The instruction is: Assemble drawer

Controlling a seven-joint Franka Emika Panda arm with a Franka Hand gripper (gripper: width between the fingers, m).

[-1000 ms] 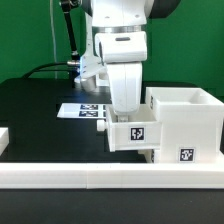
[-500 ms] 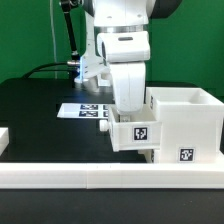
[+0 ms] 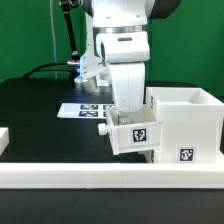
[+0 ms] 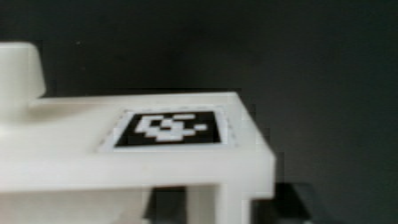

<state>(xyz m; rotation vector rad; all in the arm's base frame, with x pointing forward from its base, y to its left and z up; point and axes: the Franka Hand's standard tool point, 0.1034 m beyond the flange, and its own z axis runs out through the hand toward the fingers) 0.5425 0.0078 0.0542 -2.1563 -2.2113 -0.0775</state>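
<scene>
At centre frame the gripper (image 3: pixel 124 108) comes down on a tray (image 3: pixel 135 134) that sits against the case (image 3: pixel 188 125) at right, above the rail (image 3: pixel 110 178). Its fingers are mostly hidden, so I cannot tell their grip. If the tray enters tilted, it could jam in the case or slip onto the counter (image 3: pixel 40 110).

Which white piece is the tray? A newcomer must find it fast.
Find the tall open-topped case at the exterior view's right, behind the long rail. The tray hangs at its left face under the arm. It is smaller, its tag facing the camera.
</scene>
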